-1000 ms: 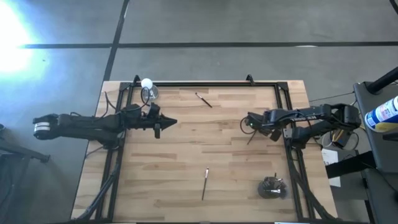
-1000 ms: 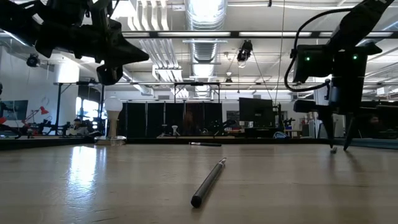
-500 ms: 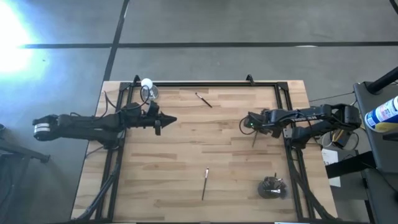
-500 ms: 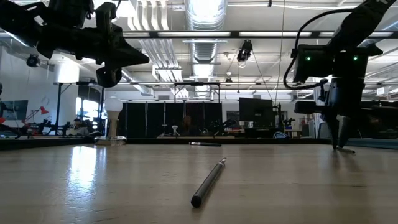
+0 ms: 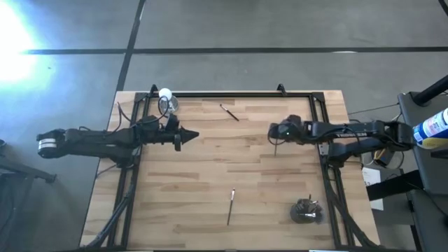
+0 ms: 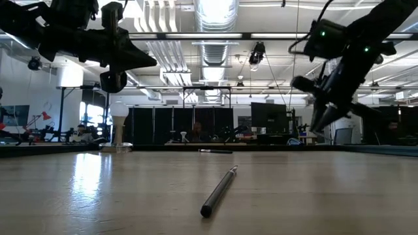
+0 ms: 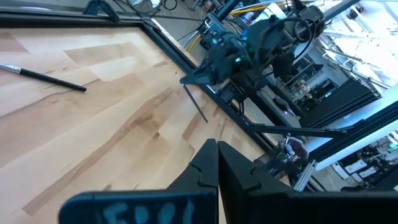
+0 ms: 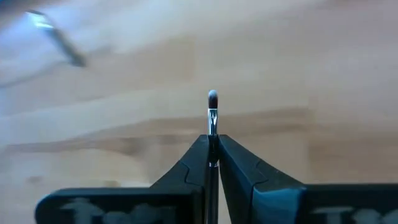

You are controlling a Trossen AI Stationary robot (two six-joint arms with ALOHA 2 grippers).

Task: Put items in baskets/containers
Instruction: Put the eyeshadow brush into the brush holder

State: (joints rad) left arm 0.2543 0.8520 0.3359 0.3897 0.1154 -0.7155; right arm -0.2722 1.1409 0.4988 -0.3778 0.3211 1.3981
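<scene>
Right gripper [image 5: 274,133] clamped on thin dark makeup brush [image 8: 212,124], lifted clear of the pale wooden bench [image 5: 210,175]. We note the small round dark-brown cup [image 5: 306,210] sits at the bench's near right corner, on this arm's side. Brush axis runs across the fingers. Left gripper [image 5: 187,137] pressed together, empty, waiting mid-left.

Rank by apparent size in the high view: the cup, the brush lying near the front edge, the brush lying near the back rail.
1. Cup, the bulkiest, with brushes already in it.
2. Front brush, thin but the longer stick.
3. Back brush, shorter.
</scene>
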